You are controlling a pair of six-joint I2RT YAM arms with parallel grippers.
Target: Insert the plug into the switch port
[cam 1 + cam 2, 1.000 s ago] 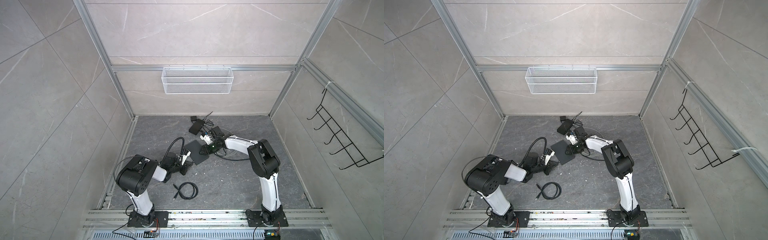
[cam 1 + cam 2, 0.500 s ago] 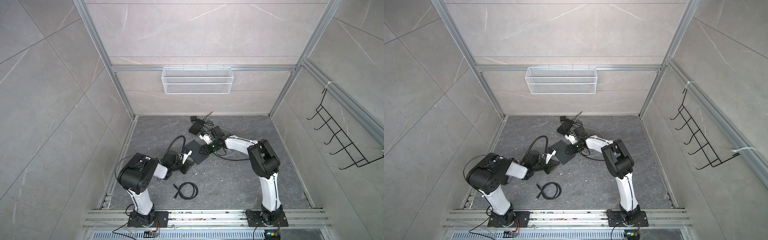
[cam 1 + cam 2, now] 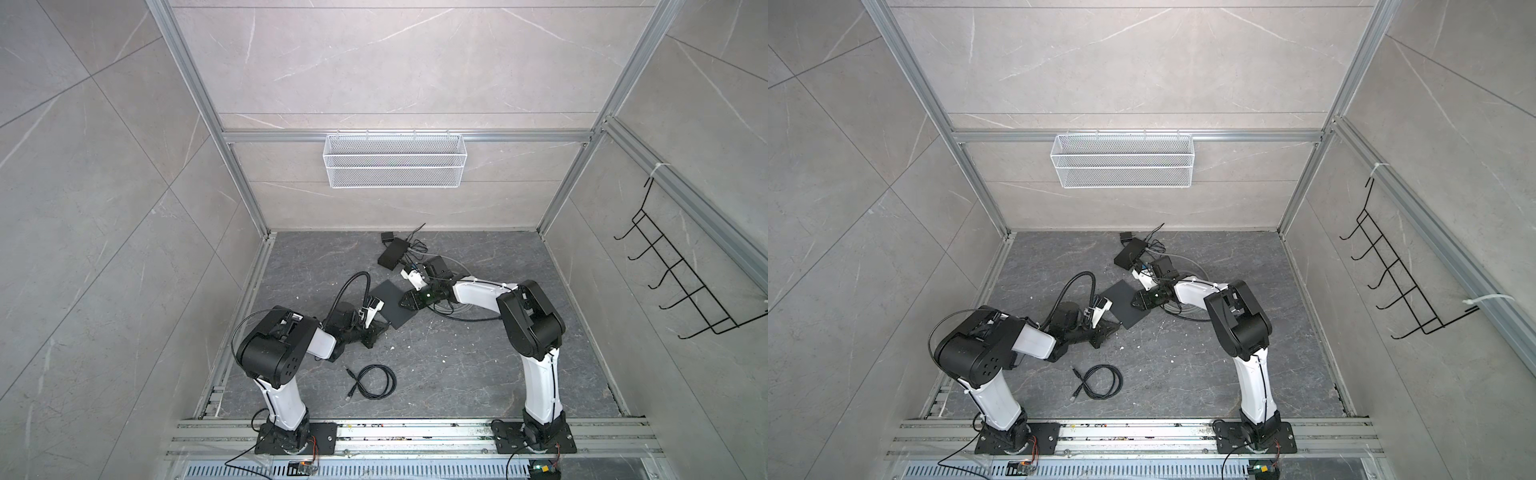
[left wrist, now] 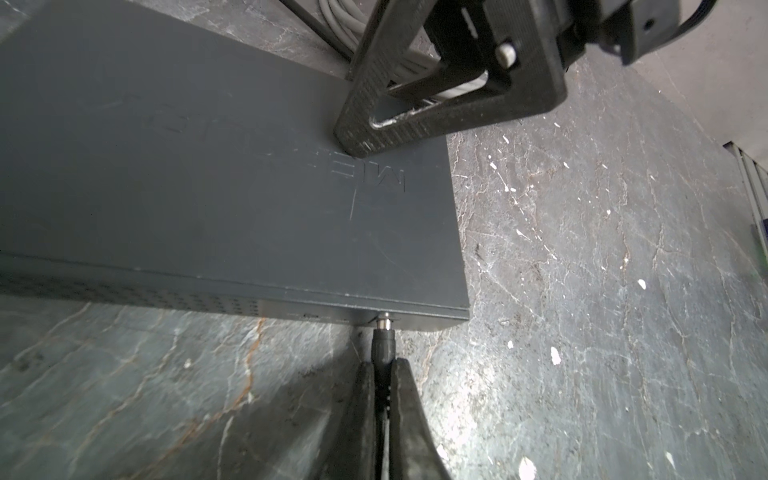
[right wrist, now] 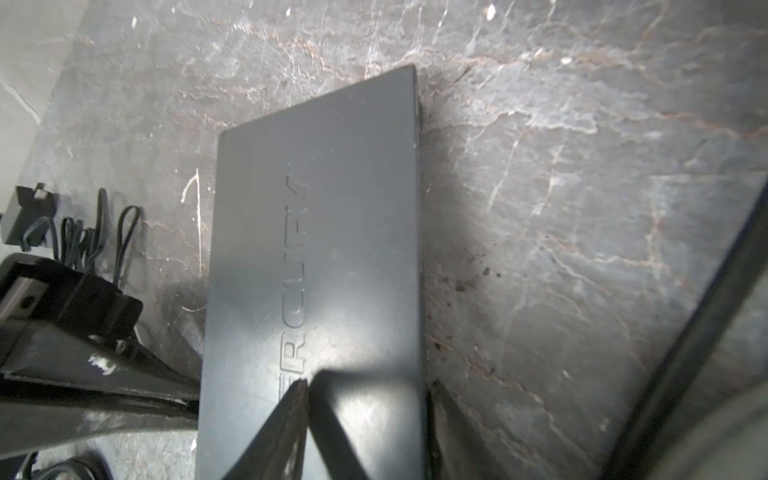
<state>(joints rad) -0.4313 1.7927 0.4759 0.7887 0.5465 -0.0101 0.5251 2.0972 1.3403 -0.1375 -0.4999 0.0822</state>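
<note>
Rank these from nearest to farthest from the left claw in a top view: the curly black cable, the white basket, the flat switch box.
1. Switch box: right at the left claw, which holds the plug against its side.
2. Curly black cable: on the floor, nearer the robot bases.
3. White basket: high on the back wall.

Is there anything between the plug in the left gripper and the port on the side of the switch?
Nothing visible. In the left wrist view, the plug, pinched by the left gripper, has its metal tip at the port in the side of the switch.
</note>
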